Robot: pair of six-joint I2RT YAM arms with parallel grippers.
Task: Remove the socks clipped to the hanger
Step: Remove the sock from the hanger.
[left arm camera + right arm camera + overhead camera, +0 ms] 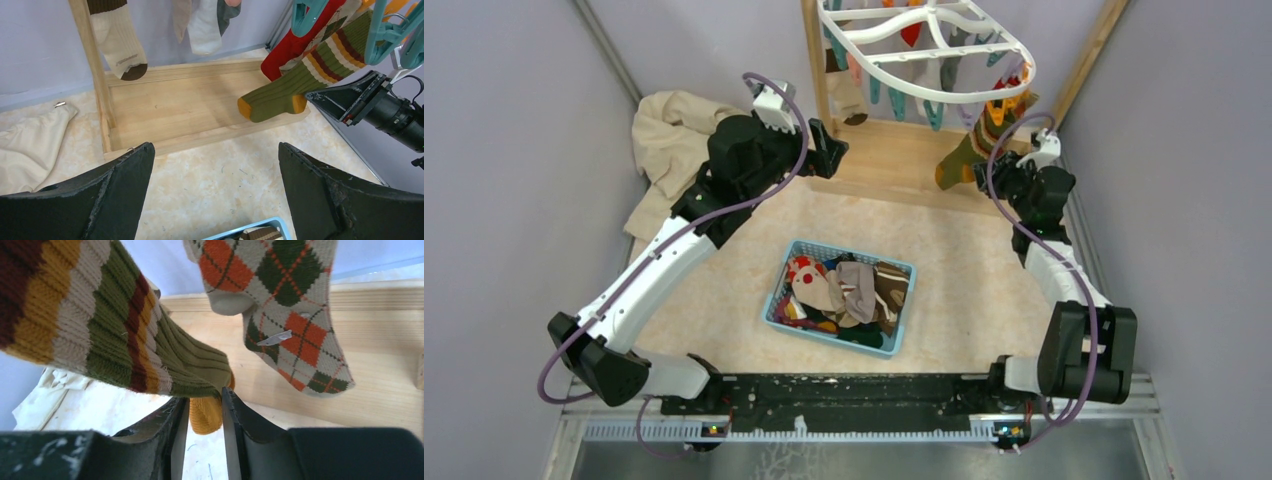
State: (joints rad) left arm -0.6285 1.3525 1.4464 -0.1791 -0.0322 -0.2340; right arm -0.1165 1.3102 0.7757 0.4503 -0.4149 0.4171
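Note:
The white oval hanger (924, 45) hangs at the top of the wooden rack with several socks on teal clips (305, 15). A green sock with orange, cream and maroon stripes (125, 340) hangs low at the right (964, 145); it also shows in the left wrist view (280, 95). My right gripper (205, 397) is part open at its orange heel (205, 415), at the rack's right side (979, 172). An argyle sock (285, 315) hangs beside it. My left gripper (216, 146) is wide open and empty, near the rack's left post (832, 150). A red sock (290, 45), a brown-and-cream sock (120, 45) and a grey-white sock (202, 25) hang ahead.
A blue basket (776, 300) holding several loose socks sits mid-table, its rim just showing at the bottom of the left wrist view. A beige cloth (669, 140) lies at the back left. The rack's wooden base (190, 105) and posts (816, 60) stand at the back. Grey walls close both sides.

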